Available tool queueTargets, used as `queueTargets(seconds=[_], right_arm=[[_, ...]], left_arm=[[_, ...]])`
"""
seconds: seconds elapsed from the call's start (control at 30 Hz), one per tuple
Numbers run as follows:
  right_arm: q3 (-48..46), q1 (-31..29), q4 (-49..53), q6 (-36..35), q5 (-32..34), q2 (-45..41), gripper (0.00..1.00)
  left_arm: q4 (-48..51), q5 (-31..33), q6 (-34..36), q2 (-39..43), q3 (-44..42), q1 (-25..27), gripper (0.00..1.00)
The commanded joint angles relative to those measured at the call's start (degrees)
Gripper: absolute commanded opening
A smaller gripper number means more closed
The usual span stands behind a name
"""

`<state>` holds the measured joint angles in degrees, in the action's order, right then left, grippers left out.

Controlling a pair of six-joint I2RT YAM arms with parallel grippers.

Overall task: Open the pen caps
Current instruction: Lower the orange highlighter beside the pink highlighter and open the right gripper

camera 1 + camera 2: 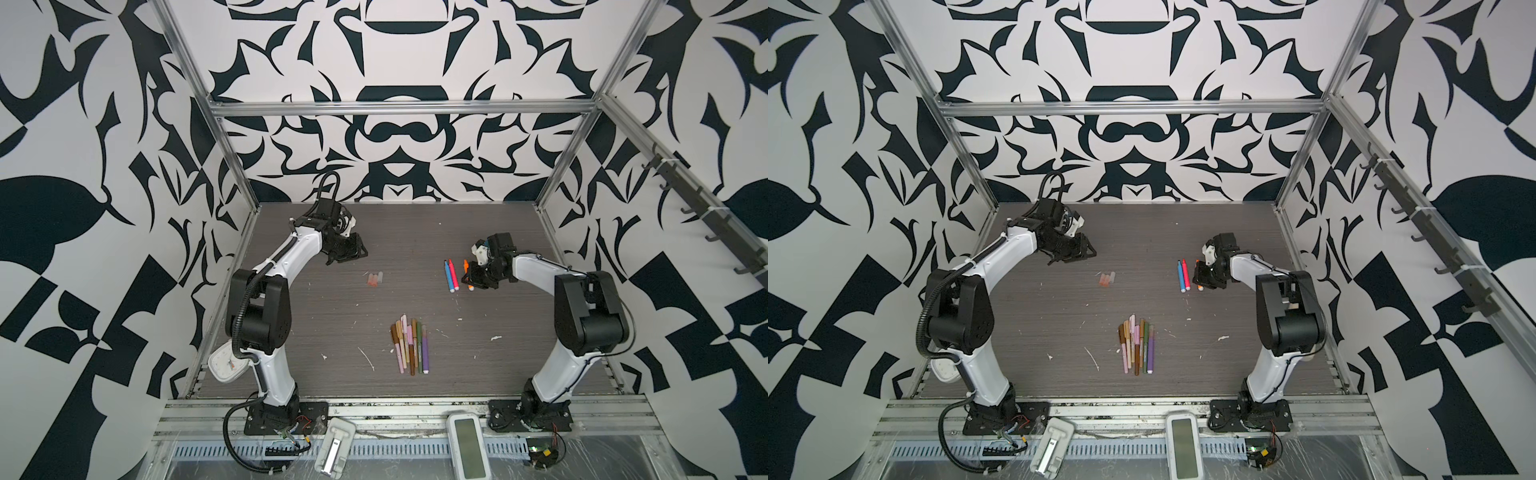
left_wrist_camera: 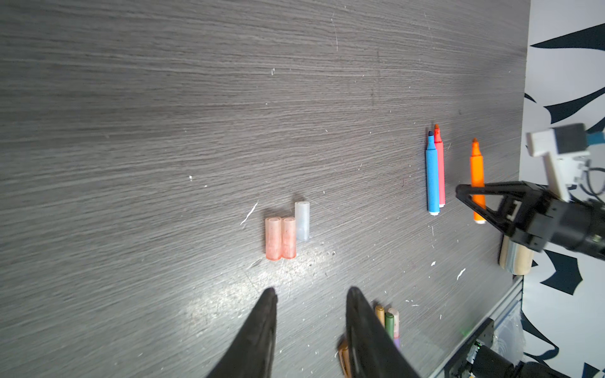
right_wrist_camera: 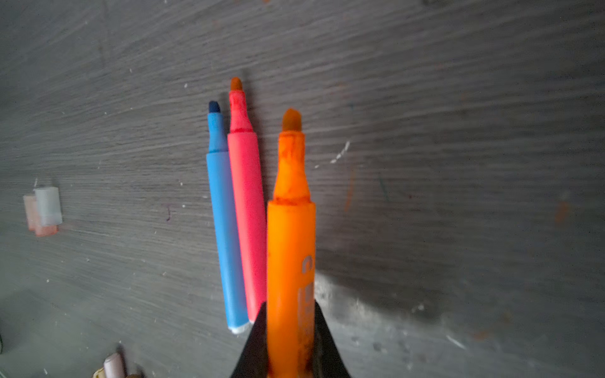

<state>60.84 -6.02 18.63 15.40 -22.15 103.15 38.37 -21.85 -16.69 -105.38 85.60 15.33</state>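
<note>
My right gripper (image 3: 289, 304) is shut on the barrel of an uncapped orange pen (image 3: 290, 229), held low over the table at the right in both top views (image 1: 473, 276). Just left of it, an uncapped blue pen (image 3: 226, 229) and a red pen (image 3: 247, 196) lie side by side. Three pen caps (image 2: 288, 234), two pinkish and one clear, lie together at mid-table (image 1: 375, 279). My left gripper (image 2: 309, 293) hovers open and empty behind and left of them (image 1: 349, 251). A bundle of capped slim pens with a purple one (image 1: 409, 343) lies near the front.
White flecks of debris (image 1: 368, 359) dot the grey wood-grain table (image 1: 332, 324). A white device with a screen (image 1: 467, 444) and a white clip-like piece (image 1: 334, 451) rest on the front rail. Aluminium frame posts (image 1: 232, 166) edge the table.
</note>
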Motion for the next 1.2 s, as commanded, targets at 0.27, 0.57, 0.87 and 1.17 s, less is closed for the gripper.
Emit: queueTargets(seconds=[0.27,0.57,0.87,1.17], right_arm=[[4.84,0.39,-2.11,-2.01,-2.17,2.31,0.0],[6.04,0.97,-1.33,-1.42,-2.98,4.73,0.0],[6.05,1.53,-1.03,-1.18,-3.76,4.62,0.2],[6.05,1.55,-1.21,-0.81,-5.09,4.17,0.36]], left_arm=[[0.78,-0.94,-0.34,1.6,-0.7,-0.25,0.39],[0.83,-1.56,-0.37,1.4,-0.81,-0.26,0.39],[0.87,-1.94,-0.37,1.32,-0.85,-0.24,0.39],[0.9,-2.38,-0.54,1.06,-0.88,-0.22,0.39]])
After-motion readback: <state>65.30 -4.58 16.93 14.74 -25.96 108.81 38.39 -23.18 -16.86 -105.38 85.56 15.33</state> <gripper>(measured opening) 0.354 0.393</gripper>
